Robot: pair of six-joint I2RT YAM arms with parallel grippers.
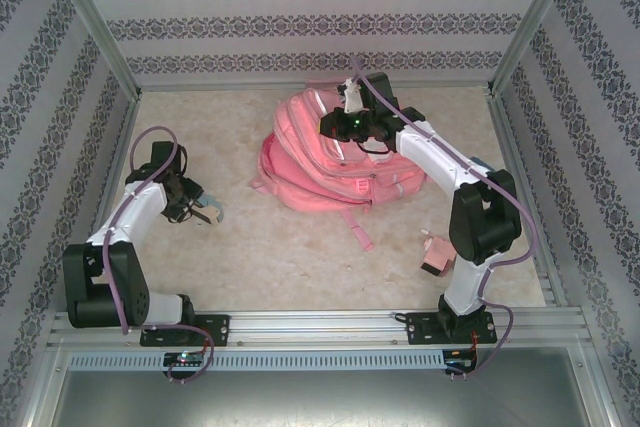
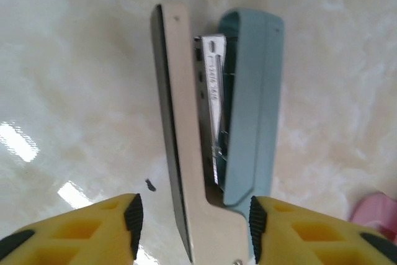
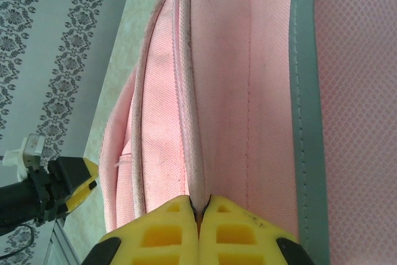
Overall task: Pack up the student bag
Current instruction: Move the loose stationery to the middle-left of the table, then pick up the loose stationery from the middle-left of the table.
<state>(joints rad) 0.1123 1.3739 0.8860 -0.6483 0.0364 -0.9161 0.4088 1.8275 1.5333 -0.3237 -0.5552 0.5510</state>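
Observation:
The student bag [image 1: 330, 162], a big pink backpack, lies on the table at the back centre. My right gripper [image 1: 348, 99] reaches over its top and is shut on a raised pink seam of the bag [image 3: 200, 172], next to a pale grey stripe [image 3: 307, 122]. My left gripper [image 1: 205, 209] is low over the table at the left. A stapler [image 2: 217, 122] with a beige base and pale blue top lies below its fingers. The right pad [image 2: 257, 224] is still above the blue top. The left pad [image 2: 133, 221] stands apart from the beige base, so the jaws are open above it.
A small pink object [image 1: 435, 255] lies by the right arm's base. One loose pink strap [image 1: 355, 227] trails from the bag toward the front. Patterned walls and metal posts enclose the table [image 1: 260, 247] on three sides.

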